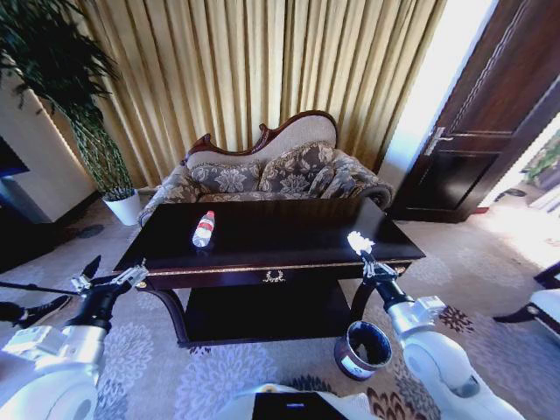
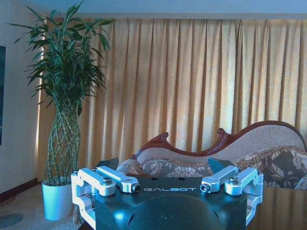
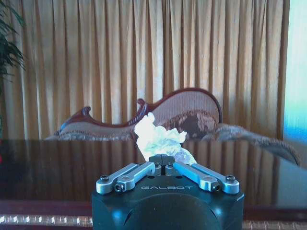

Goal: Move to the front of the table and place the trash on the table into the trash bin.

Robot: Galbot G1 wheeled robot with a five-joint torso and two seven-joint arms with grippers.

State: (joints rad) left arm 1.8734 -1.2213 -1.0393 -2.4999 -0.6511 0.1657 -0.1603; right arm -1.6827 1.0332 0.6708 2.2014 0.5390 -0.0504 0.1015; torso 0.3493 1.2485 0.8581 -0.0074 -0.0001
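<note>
The dark glossy table (image 1: 289, 234) stands right in front of me. A clear bottle with a red cap (image 1: 203, 229) lies on its left part. My right gripper (image 1: 366, 259) is at the table's front right corner, shut on a crumpled white paper wad (image 1: 359, 241). The right wrist view shows the fingers closed on the wad (image 3: 158, 140) just over the tabletop (image 3: 57, 163). My left gripper (image 1: 109, 278) hangs open off the table's front left corner, its fingers (image 2: 115, 178) spread with nothing between them. The round dark trash bin (image 1: 363, 350) stands on the carpet below my right arm.
A carved sofa (image 1: 271, 171) sits close behind the table, with gold curtains beyond. A potted plant in a white pot (image 1: 122, 206) stands at the back left. A dark door (image 1: 490, 131) is at the right, and a chair edge (image 1: 547, 302) at the far right.
</note>
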